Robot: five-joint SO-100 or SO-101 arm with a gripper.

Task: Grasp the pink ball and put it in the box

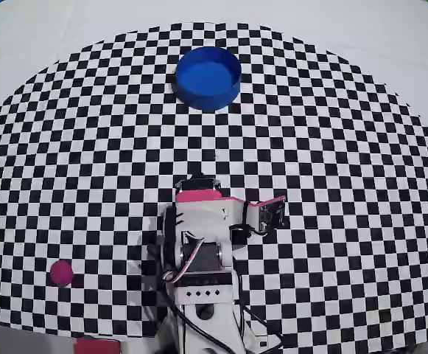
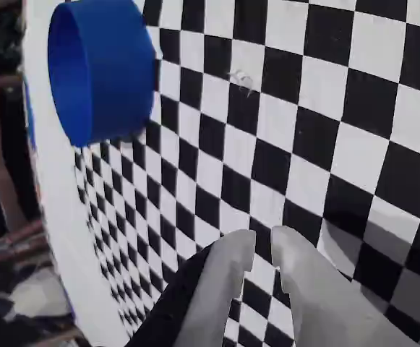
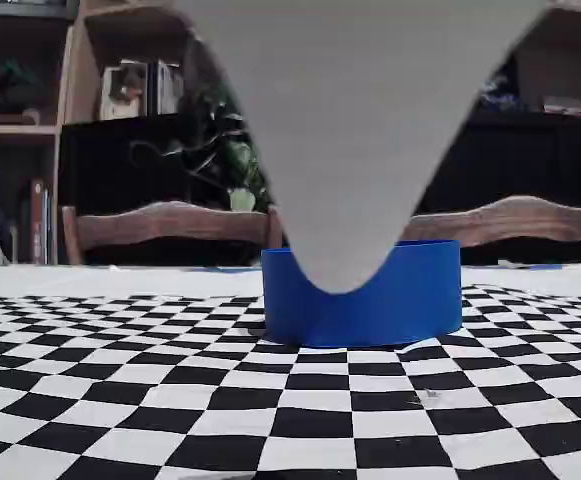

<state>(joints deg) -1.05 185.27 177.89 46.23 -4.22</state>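
Seen from overhead, the checkered mat covers most of the counter, its far edge curving into bare pale surface at the top corners. The pink ball sits on the mat near the lower left, well apart from the arm, with clear squares all around it. A pink-red block lies at the bottom edge, just below and right of the ball. The box stands near the far edge of the mat, straight ahead of the arm, with a broad stretch of open checkers between them; its blue floor shows nothing inside (the low fixed view shows only its outer wall).

In the wrist view the end effector hovers over bare squares, its two pale fingers nearly together with only a narrow gap and nothing held. The box appears at upper left there, near the mat's edge.
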